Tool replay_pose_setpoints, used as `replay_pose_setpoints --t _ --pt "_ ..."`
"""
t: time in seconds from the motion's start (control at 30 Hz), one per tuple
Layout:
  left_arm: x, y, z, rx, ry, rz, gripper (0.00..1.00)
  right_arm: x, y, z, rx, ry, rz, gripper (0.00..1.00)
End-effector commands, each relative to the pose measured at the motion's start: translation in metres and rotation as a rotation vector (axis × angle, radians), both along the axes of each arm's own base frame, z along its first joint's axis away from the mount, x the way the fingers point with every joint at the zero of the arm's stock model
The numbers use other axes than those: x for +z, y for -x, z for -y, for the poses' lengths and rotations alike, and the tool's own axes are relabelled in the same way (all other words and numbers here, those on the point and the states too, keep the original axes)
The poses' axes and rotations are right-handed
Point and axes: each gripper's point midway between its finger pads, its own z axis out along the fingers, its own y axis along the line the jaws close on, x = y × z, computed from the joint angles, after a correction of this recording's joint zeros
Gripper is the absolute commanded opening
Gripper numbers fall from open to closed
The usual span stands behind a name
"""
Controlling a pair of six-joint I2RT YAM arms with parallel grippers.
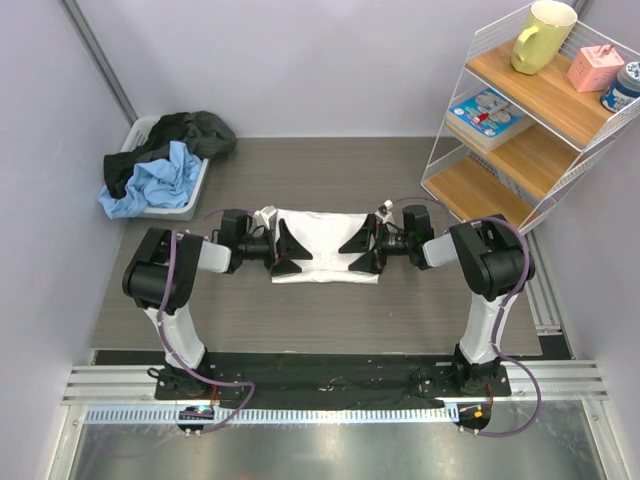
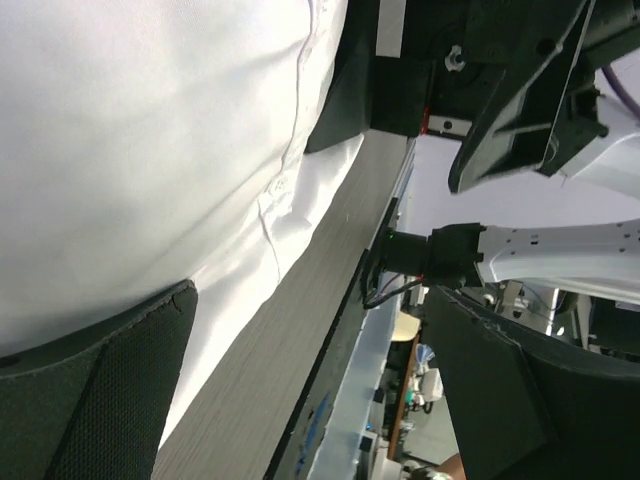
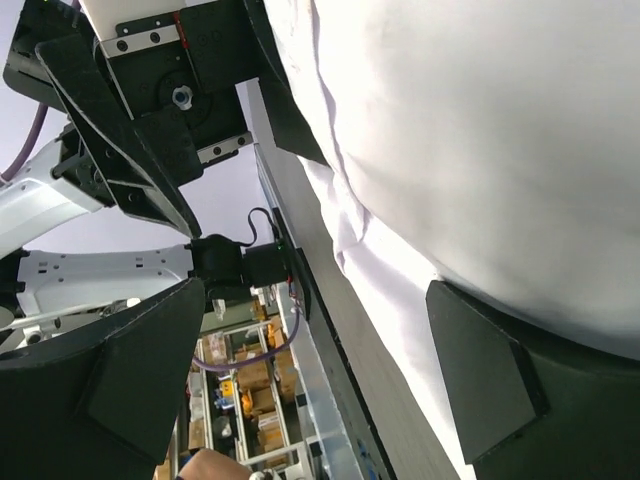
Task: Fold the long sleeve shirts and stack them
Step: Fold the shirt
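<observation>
While the grey wood-grain table [image 1: 400, 190] stretches beneath me, the plain white folded long sleeve shirt [image 1: 322, 240] lies at its middle. A white plastic basket [image 1: 190, 200] of dark and blue clothes [image 1: 160, 180] sits far left. My left gripper [image 1: 292, 250] and right gripper [image 1: 358, 252] flank the shirt's two ends, jaws spread wide.

Plain pale grey walls [image 1: 300, 60] on three sides. Grey wood-grain table [image 1: 330, 320]. White wire rack with wooden shelves [image 1: 535, 160] back right. Even, diffuse light.
</observation>
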Motion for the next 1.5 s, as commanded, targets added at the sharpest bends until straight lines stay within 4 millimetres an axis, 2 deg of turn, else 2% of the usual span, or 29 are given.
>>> replay_pose_setpoints --t 0.0,0.07,0.13,0.17,0.2,0.27,0.3,0.37,0.4,0.43,0.47,0.5,0.53,0.57,0.6,0.63,0.67,0.73,0.77,0.83,0.9,0.97,1.03,1.07,1.13,1.2,1.3,1.37,1.47 --pt "-0.036 0.023 -0.032 0.032 -0.126 -0.049 1.00 -0.024 0.010 0.037 -0.031 0.119 -0.050 1.00" --pt "-0.015 0.029 -0.035 0.002 -0.102 -0.004 1.00 -0.010 0.019 0.045 0.016 0.146 -0.006 1.00" --pt "0.004 0.042 -0.034 -0.059 -0.075 0.034 1.00 0.014 0.014 0.046 0.057 0.154 0.080 1.00" --pt "0.026 0.041 -0.031 -0.064 -0.060 0.108 1.00 0.023 0.016 0.045 0.076 0.161 0.108 1.00" --pt "0.039 0.036 -0.028 -0.066 -0.055 0.154 1.00 0.044 0.007 0.042 0.068 0.148 0.178 1.00" --pt "0.061 0.027 -0.014 -0.069 -0.053 0.235 1.00 0.066 -0.005 0.029 0.055 0.113 0.242 1.00" --pt "0.077 0.015 -0.006 -0.066 -0.042 0.286 1.00 0.075 -0.013 0.022 0.049 0.094 0.261 1.00" --pt "0.086 -0.002 0.011 -0.042 -0.044 0.322 1.00 0.083 -0.021 0.004 0.055 0.066 0.291 1.00" --pt "0.084 -0.016 0.018 -0.037 -0.044 0.318 1.00 0.087 -0.027 -0.003 0.056 0.057 0.308 1.00" --pt "0.082 -0.026 0.021 -0.026 -0.052 0.319 1.00 0.076 -0.031 -0.009 0.061 0.058 0.286 1.00" --pt "0.077 -0.040 0.024 0.000 -0.060 0.313 1.00 0.075 -0.039 -0.014 0.054 0.051 0.308 1.00" --pt "0.060 -0.050 0.026 0.008 -0.070 0.279 1.00 0.077 -0.049 -0.018 0.050 0.046 0.323 1.00" --pt "0.060 -0.065 0.030 0.020 -0.069 0.293 1.00 0.056 -0.057 -0.019 0.045 0.062 0.285 1.00" --pt "0.053 -0.077 0.027 0.058 -0.084 0.278 1.00 0.050 -0.065 -0.018 0.036 0.069 0.277 1.00" --pt "0.030 -0.085 0.026 0.073 -0.096 0.230 1.00 0.046 -0.076 -0.017 0.028 0.069 0.284 1.00" --pt "0.024 -0.092 0.024 0.091 -0.098 0.209 1.00 0.025 -0.082 -0.013 0.025 0.084 0.248 1.00" --pt "0.012 -0.099 0.014 0.126 -0.110 0.160 1.00 0.016 -0.094 -0.002 0.003 0.110 0.230 1.00" --pt "-0.025 -0.092 -0.005 0.163 -0.155 0.045 1.00 -0.016 -0.099 0.016 -0.006 0.153 0.164 1.00" --pt "-0.034 -0.085 -0.009 0.163 -0.165 0.021 1.00 -0.022 -0.103 0.028 -0.025 0.156 0.143 1.00" --pt "-0.046 -0.063 -0.013 0.122 -0.198 -0.013 1.00 -0.039 -0.102 0.040 -0.024 0.208 0.122 1.00" --pt "-0.061 -0.029 -0.016 0.085 -0.220 -0.083 1.00 -0.045 -0.109 0.042 -0.016 0.243 0.125 1.00" --pt "-0.064 -0.005 -0.010 0.037 -0.218 -0.110 1.00 -0.047 -0.121 0.040 -0.010 0.257 0.145 1.00" --pt "-0.057 0.012 0.000 -0.035 -0.207 -0.076 1.00 -0.045 -0.127 0.033 0.003 0.282 0.151 1.00" --pt "-0.045 0.015 0.004 -0.057 -0.187 -0.044 1.00 -0.034 -0.142 0.028 0.013 0.290 0.216 1.00" --pt "-0.025 0.017 0.012 -0.104 -0.137 0.011 1.00 -0.021 -0.143 0.011 0.054 0.292 0.249 1.00" --pt "0.013 -0.003 0.016 -0.096 -0.097 0.137 1.00 0.012 -0.151 -0.002 0.076 0.269 0.335 1.00" --pt "0.057 -0.042 0.018 -0.053 -0.073 0.286 1.00 0.045 -0.144 -0.021 0.101 0.219 0.395 1.00" --pt "0.061 -0.055 0.018 -0.028 -0.089 0.300 1.00 0.047 -0.139 -0.029 0.108 0.218 0.395 0.99" --pt "0.041 -0.074 0.014 0.031 -0.124 0.247 1.00 0.034 -0.137 -0.033 0.112 0.234 0.374 1.00"
